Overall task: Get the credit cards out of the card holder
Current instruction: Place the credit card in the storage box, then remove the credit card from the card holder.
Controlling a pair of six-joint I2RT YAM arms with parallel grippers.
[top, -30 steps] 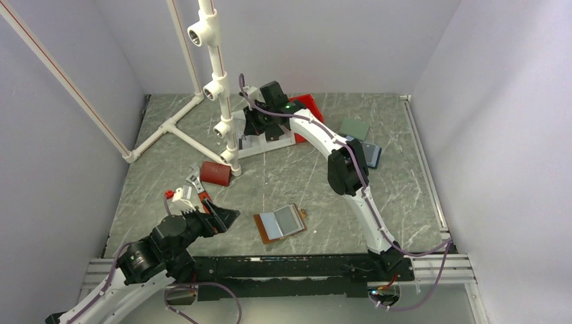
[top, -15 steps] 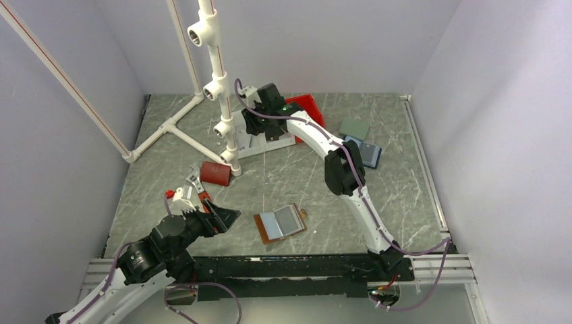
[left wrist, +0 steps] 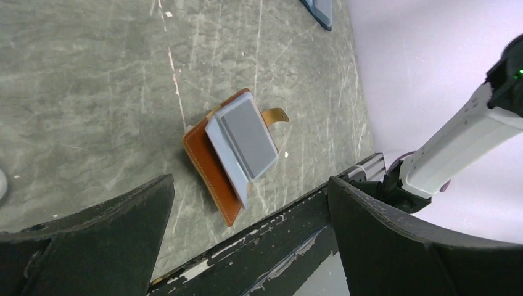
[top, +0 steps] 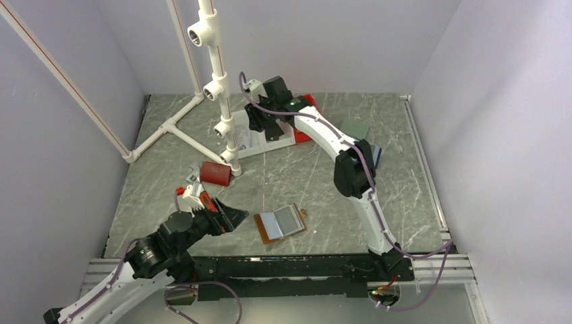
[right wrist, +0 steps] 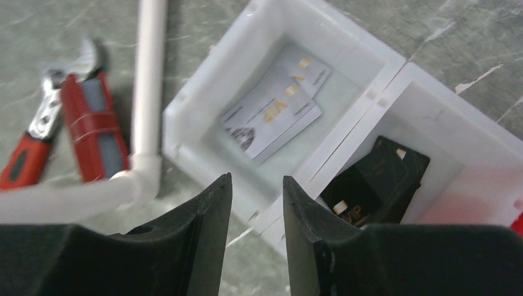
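Several pale plastic credit cards (right wrist: 274,111) lie beneath our parted, empty right gripper (right wrist: 256,185); next our spread left gripper (left wrist: 250,185) should reach the brown leather card holder (left wrist: 237,148).

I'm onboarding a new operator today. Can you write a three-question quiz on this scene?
1. True or false: the card holder lies open on the table.
2. In the right wrist view, which compartment of the white tray holds the black cards? A: the left one. B: the right one.
3. Fill in: the left gripper stands ____, with nothing between its fingers.
Key: 1 true; 2 B; 3 open.
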